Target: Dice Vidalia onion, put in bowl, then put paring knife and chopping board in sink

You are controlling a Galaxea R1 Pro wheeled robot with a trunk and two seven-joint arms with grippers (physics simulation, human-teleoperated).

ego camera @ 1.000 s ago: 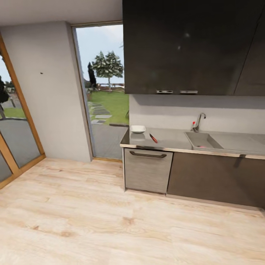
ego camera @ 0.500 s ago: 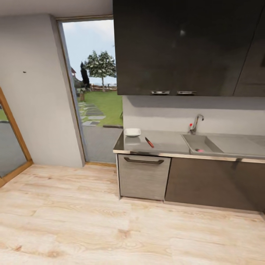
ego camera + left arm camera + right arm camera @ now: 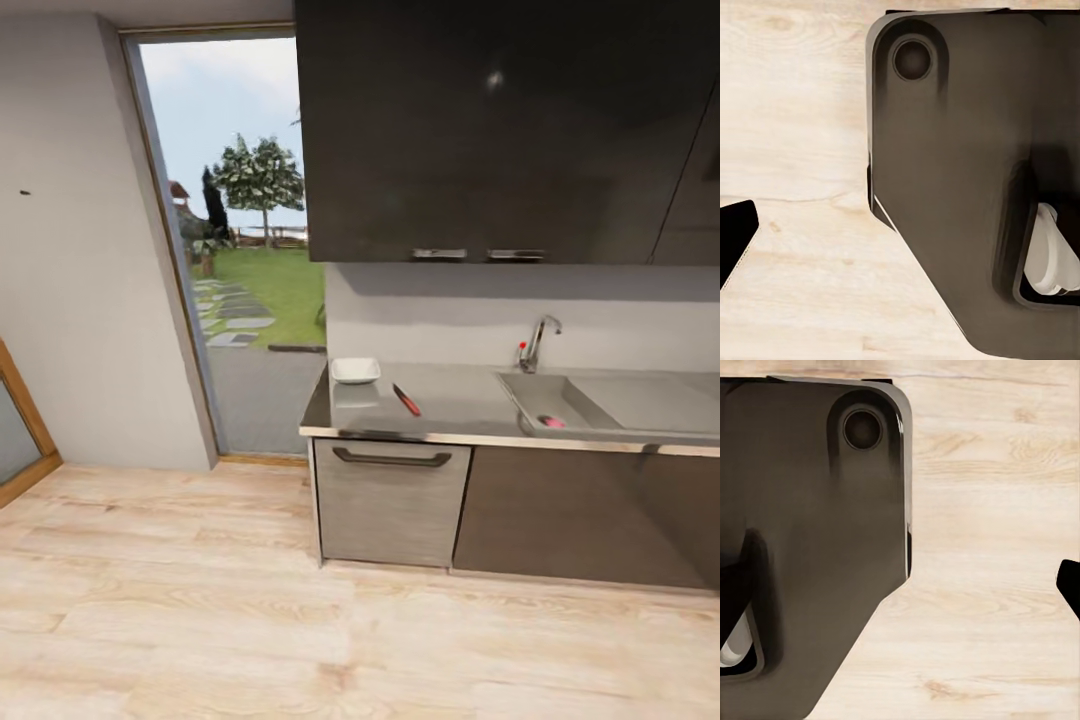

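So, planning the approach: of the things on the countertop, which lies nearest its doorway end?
The white bowl, at the back corner of the countertop by the glass door; the red-handled paring knife lies further along, towards the sink.

The robot's head has swung round to the right and drawn a little nearer the kitchen units, so the whole scene has slid across. The glazed door with its wooden frame [image 3: 20,430] at the left has nearly gone from sight, and the open doorway [image 3: 235,230] to the garden now sits further left. The counter [image 3: 460,395] stands squarer ahead. The bowl [image 3: 355,370], the paring knife [image 3: 406,400] and the sink [image 3: 555,400] lie just as they did on the counter; only the view has moved.
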